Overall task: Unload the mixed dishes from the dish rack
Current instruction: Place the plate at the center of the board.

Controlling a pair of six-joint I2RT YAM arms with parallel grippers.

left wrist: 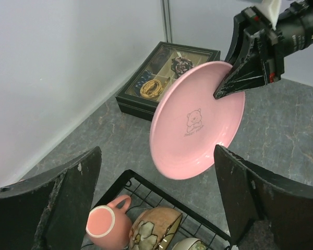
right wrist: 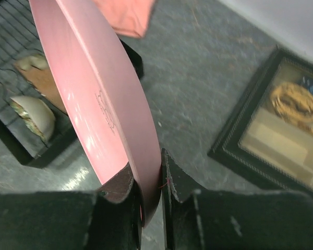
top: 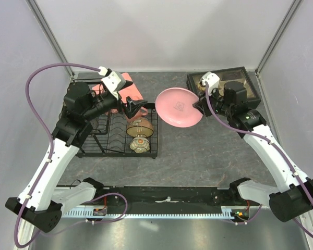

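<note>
**Pink plate out of the rack, pinched by its rim, left arm poised over the mug**

The right gripper (top: 199, 104) has its jaws clamped on the 3 o'clock rim of the large pink plate (top: 178, 107) and holds it tilted on edge beside the dish rack (top: 120, 141), at the rack's 2 o'clock. An edge pinch looks like the only hold a flat plate offers. The left gripper (top: 130, 108) hovers with jaws spread and empty over the pink mug (left wrist: 107, 226), having just let go of the plate to the right gripper. The floral brown bowl (left wrist: 154, 229) and the white patterned bowl (top: 140, 144) sit in the rack. The plate's low edge is clear of the table. The left arm hides part of the rack, and the right wrist view is blurred.
</note>
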